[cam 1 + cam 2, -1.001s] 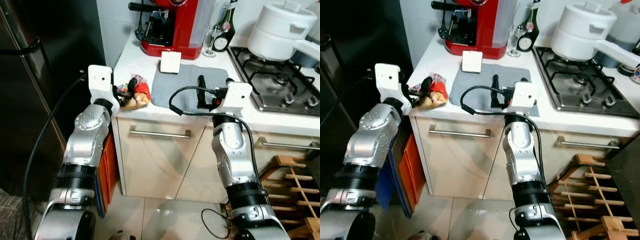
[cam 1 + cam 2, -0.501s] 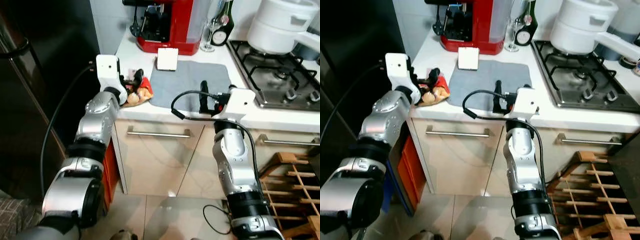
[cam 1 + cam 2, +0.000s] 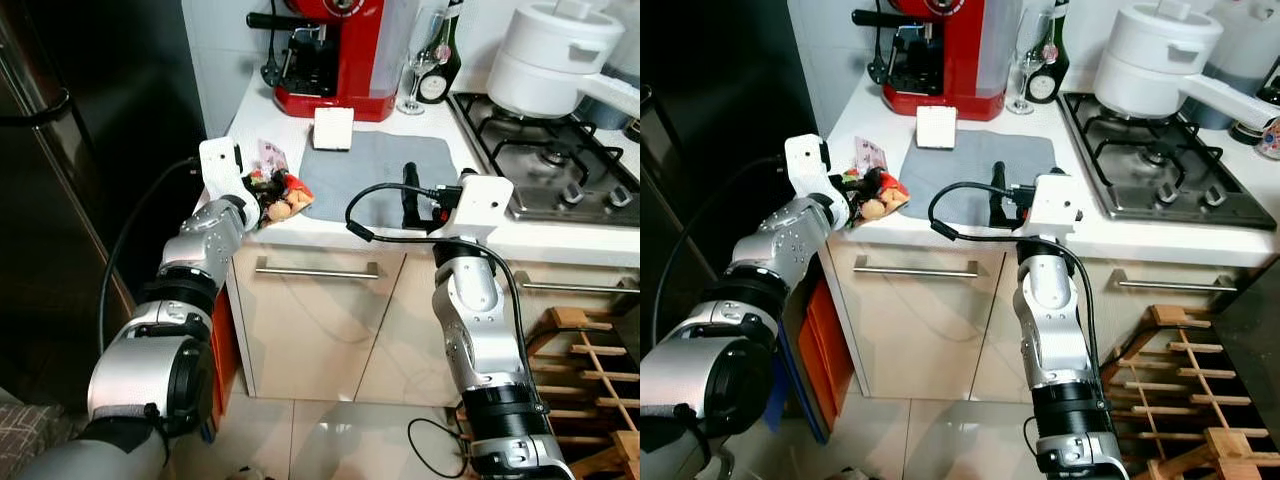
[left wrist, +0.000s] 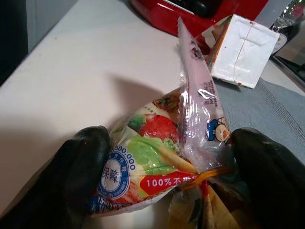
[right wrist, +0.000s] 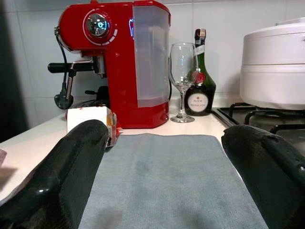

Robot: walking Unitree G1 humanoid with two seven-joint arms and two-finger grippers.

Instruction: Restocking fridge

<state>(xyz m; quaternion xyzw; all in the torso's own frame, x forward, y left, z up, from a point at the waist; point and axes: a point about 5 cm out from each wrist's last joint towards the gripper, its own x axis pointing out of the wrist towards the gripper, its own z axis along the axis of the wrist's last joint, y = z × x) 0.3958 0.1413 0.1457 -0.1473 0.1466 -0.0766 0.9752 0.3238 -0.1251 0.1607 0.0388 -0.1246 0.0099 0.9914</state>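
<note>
About to grasp the snack bag at the counter's corner, fridge waiting to the left.

From the head views, the left gripper reaches onto the white counter, beside the grey mat; the right gripper hovers over that mat's near edge. The left wrist view shows both fingers wide open around the colourful snack bag, not yet clamping it. The right wrist view shows fingers spread wide, holding nothing. Next, I'd judge, clamp, lift and carry it toward the dark fridge.
</note>
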